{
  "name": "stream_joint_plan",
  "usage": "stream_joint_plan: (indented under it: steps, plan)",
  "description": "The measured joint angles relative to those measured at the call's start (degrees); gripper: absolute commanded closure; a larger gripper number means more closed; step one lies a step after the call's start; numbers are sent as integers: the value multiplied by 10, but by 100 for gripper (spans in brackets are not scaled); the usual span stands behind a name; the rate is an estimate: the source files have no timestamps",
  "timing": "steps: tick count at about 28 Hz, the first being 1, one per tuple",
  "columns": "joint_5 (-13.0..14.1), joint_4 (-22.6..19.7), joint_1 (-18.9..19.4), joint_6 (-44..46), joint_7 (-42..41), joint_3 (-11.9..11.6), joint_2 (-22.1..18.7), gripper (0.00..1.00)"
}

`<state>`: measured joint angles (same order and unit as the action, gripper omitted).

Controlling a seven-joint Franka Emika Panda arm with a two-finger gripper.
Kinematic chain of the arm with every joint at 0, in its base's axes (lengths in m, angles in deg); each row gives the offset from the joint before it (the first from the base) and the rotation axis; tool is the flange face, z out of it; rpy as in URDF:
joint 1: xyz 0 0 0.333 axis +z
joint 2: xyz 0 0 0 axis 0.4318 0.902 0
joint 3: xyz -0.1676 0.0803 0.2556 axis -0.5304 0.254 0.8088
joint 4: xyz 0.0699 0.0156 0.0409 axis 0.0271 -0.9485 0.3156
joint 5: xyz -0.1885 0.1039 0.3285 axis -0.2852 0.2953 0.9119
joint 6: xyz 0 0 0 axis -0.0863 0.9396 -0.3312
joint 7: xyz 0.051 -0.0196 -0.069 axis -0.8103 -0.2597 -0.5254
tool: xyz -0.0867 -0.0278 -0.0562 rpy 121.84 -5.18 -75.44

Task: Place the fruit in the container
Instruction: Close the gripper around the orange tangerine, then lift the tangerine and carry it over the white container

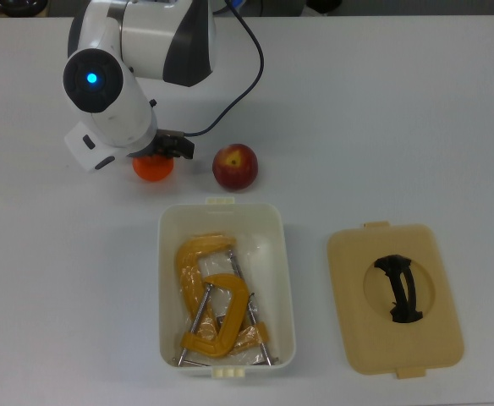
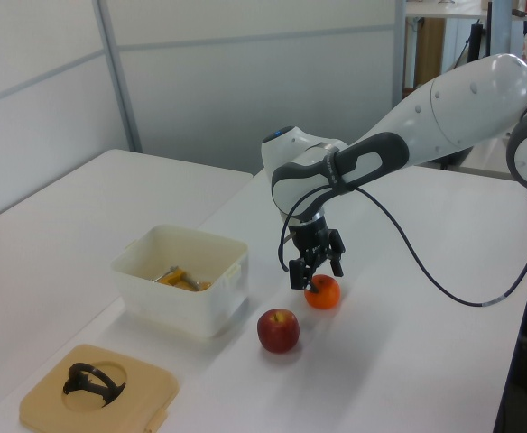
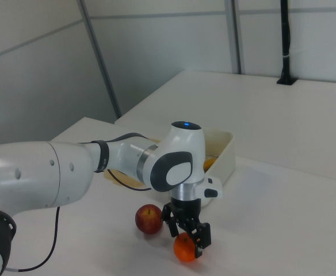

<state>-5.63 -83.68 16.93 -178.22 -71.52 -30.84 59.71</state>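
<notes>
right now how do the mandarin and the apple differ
The mandarin is bright orange all over; the apple is dark red with a yellowish top. The gripper is down on the mandarin, fingers either side of it, while the apple sits alone, untouched. In the top view the mandarin lies further toward the top view's left, the apple nearer the container's end. Both are round, similar in size, and rest on the white table outside the container.
</notes>
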Motion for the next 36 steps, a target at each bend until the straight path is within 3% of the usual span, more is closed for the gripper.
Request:
stream_joint_plan:
  steps: [4, 12, 13, 16, 19, 26, 32, 36]
  plan:
    - [0, 0, 0, -2, 1, 1, 1, 6]
    - [0, 0, 2, -19, 8, 2, 12, 7]
    - [0, 0, 2, -20, 9, 2, 13, 10]
    - [0, 0, 2, -20, 10, 2, 15, 39]
    - [0, 0, 2, -20, 10, 2, 15, 57]
    - [0, 17, -1, -15, 10, 2, 0, 57]
    - [-1, 79, 7, 11, 10, 7, -26, 57]
    - [-18, 113, 26, 12, 25, 14, -36, 57]
